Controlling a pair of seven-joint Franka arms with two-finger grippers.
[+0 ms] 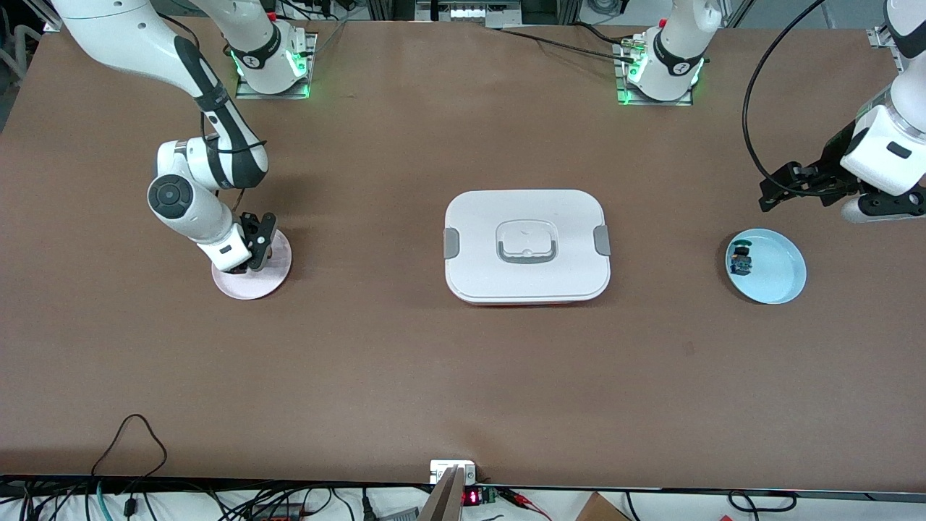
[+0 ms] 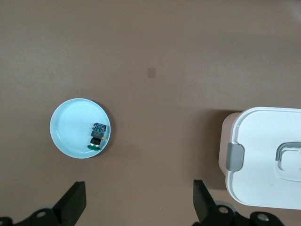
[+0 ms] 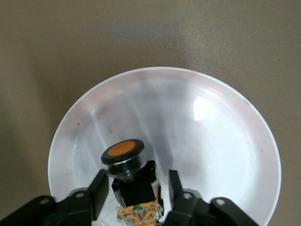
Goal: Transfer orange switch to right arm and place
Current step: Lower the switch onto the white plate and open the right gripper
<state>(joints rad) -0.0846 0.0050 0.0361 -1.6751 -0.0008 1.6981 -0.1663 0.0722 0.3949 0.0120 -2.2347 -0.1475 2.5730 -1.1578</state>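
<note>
While the right gripper (image 1: 244,269) sits low in the pink plate (image 1: 275,278), its fingers stand a little apart on each side of the orange switch (image 3: 126,160), which rests on that plate. Next comes the white box (image 1: 527,246) mid-table. Then the blue plate (image 1: 778,278) holds a small blue-green piece (image 1: 741,259). Up over the table near it, the left gripper (image 1: 768,197) waits, fingers wide apart.

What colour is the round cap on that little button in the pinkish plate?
Orange, on the orange switch; the right wrist view shows it best.
</note>
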